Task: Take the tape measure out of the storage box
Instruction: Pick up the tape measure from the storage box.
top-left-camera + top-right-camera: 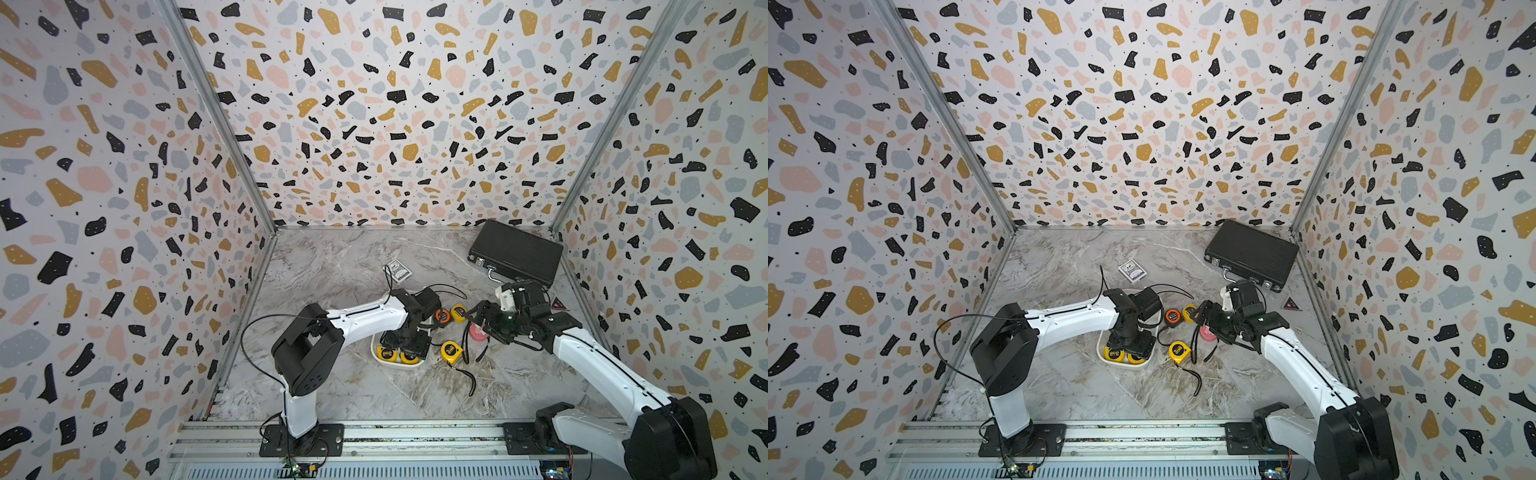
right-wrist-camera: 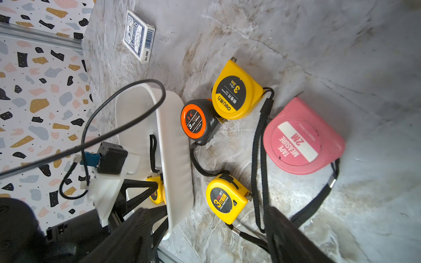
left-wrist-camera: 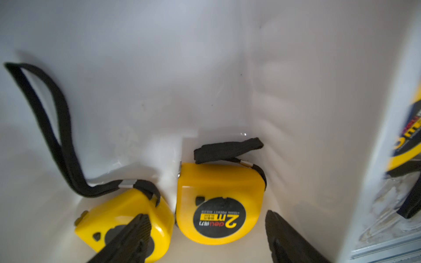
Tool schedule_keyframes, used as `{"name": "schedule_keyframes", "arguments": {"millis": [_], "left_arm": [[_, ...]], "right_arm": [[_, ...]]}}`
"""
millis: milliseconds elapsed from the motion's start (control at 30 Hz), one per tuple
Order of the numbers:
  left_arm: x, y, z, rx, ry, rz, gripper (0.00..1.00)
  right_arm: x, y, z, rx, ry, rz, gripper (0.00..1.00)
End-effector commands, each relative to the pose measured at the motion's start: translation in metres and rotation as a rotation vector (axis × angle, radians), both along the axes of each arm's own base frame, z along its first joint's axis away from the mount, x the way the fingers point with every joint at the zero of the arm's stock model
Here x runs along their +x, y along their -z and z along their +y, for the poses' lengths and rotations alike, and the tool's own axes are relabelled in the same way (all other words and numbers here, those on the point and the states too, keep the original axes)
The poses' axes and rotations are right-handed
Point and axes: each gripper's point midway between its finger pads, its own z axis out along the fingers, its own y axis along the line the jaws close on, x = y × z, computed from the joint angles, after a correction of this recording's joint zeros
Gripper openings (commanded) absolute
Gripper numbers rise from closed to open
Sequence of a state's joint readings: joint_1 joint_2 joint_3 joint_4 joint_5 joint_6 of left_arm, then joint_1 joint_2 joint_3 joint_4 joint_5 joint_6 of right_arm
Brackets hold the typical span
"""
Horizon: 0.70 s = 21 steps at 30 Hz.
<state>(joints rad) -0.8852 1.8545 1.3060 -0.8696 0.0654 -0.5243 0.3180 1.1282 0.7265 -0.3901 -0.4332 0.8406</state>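
The white storage box [image 1: 374,347] [image 1: 1100,350] lies mid-table, and its inner wall [image 3: 159,91] fills the left wrist view. Two yellow tape measures lie inside at its near end: one labelled 2m [image 3: 218,205] [image 1: 409,357] and one beside it [image 3: 127,218] [image 1: 386,353]. My left gripper [image 3: 206,215] [image 1: 405,347] reaches down into the box, open, jaws astride the 2m tape measure with a gap on one side. One finger [image 3: 129,239] overlaps the other tape measure. My right gripper [image 2: 206,210] [image 1: 478,320] hovers open to the right of the box, holding nothing.
On the table outside the box lie several tape measures: yellow 3m [image 2: 224,200], orange-black [image 2: 197,120], yellow [image 2: 234,91] and pink [image 2: 300,136], their straps trailing. A card deck [image 1: 397,271] lies behind the box. A black briefcase [image 1: 515,253] sits back right.
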Motion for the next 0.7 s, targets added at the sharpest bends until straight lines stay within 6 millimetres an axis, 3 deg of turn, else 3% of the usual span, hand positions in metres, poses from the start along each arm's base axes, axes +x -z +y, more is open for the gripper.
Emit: {"name": "schedule_keyframes", "arguments": {"millis": [0,267,667], "left_arm": [[0.005,-0.001,-0.007,0.000,0.032,-0.019,0.83],[0.005,0.004,-0.011,0.011,0.048,-0.013,0.82],[0.007,-0.011,-0.021,-0.037,0.073,-0.037,0.76]], "right_arm": [[0.013,-0.021,0.002,0.012,0.004,-0.057,0.83],[0.020,-0.028,0.005,0.022,0.006,-0.075,0.83],[0.022,-0.032,0.006,0.034,0.012,-0.082,0.84]]}}
